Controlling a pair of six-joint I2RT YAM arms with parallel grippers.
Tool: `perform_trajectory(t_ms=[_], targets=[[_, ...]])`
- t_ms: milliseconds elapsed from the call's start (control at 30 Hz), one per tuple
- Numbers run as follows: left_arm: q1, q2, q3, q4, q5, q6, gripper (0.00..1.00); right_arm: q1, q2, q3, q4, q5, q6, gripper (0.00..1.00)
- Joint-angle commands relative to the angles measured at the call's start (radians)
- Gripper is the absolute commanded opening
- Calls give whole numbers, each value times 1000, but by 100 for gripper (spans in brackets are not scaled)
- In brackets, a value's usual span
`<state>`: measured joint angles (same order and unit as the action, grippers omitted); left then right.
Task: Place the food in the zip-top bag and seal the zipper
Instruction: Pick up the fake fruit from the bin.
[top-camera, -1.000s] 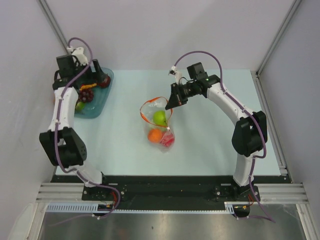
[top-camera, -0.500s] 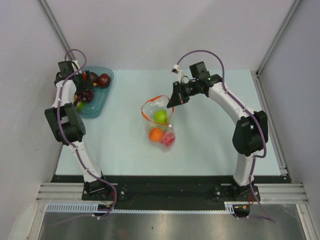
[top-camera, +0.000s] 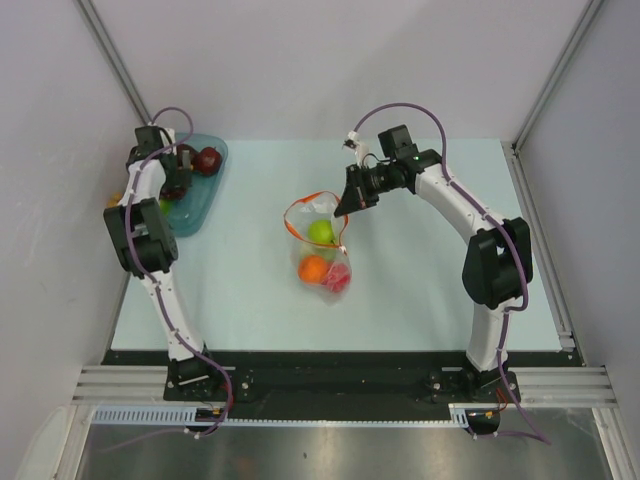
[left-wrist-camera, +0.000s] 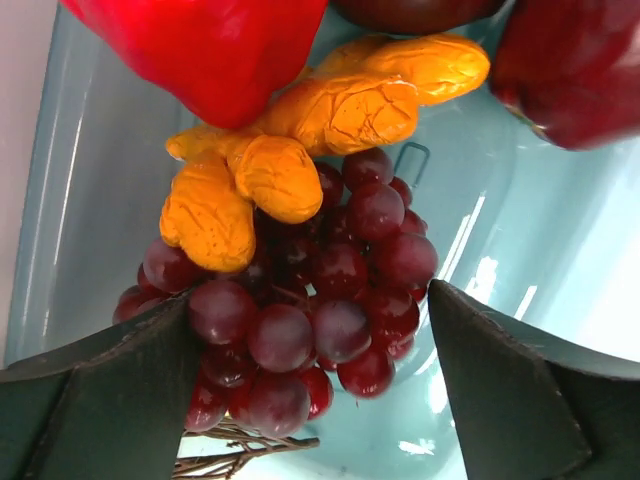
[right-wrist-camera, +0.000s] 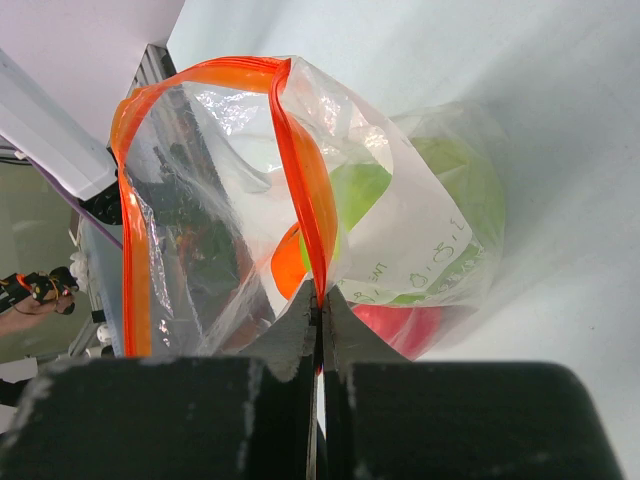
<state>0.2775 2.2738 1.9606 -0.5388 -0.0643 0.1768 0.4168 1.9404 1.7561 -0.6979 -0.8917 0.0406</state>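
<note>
Left fingers (left-wrist-camera: 110, 410): spread wide, holding nothing, one on each side of the grape bunch (left-wrist-camera: 330, 290); whether the left-hand one touches the grapes cannot be told.
Grape bunch: dark purple, lying in the teal tray (left-wrist-camera: 90, 200) directly below the left wrist camera, brown stems showing at its near edge.
Around the grapes: a knobbly yellow-orange piece (left-wrist-camera: 300, 140) lies across the top of the bunch; a glossy red piece (left-wrist-camera: 210, 50) sits beyond it, and a dark red apple (left-wrist-camera: 580, 70) is at the upper right of the wrist view.
Tray: at the far left corner of the table (top-camera: 420, 280), with the left arm reaching over it.
Right fingers (right-wrist-camera: 250, 420): pressed together on the zipper (right-wrist-camera: 300, 170), pinching the red-orange strip at one point on the rim.
Zipper: unsealed, its two strips parted into a wide loop so the mouth gapes.
Zip-top bag (top-camera: 320, 245): near the middle of the table, held up by its rim at the right fingers, its lower part resting on the table.
Inside the bag: a green apple (top-camera: 321, 232) nearest the mouth, an orange (top-camera: 312, 268) below it, a red fruit (top-camera: 338, 278) beside the orange at the bottom.
Label: white patch with print on the clear wall, over the green apple in the right wrist view.
</note>
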Motion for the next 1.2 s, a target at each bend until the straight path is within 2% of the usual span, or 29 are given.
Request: perform_trajectory(t_ms=[0,133,233,267,333,400,433,567,733,767,900,1167], targets=[[-34,36,31,29,-77,87,89,-1,6,31,24,-3,2,0],[-69,61,30,53,-86,139,78,-1,5,28,18,0,-5,0],[-89,67,34,59,-75,177,55,-1,0,23,14,5,-8,0],[-95,69,35,56,-74,188,44,-3,-3,20,12,7,-8,0],[-100,64,37,50,-56,194,35,-3,-8,17,12,8,-13,0],[-103,49,34,36,-40,199,30,-4,-14,13,12,8,-15,0],[-104,41,34,31,-23,201,22,-4,-12,11,12,8,-16,0],[-104,6,29,-4,12,213,0,-4,-18,6,15,7,-18,0],[-101,-37,27,-67,55,240,0,-4,-24,5,21,4,-19,0],[-98,-48,26,-76,108,243,0,-3,-24,3,23,5,-18,0],[-98,-108,11,-95,158,224,0,-1,-37,-4,28,8,-18,0],[-95,-218,1,-95,173,164,0,2,-43,-4,29,11,-19,0]])
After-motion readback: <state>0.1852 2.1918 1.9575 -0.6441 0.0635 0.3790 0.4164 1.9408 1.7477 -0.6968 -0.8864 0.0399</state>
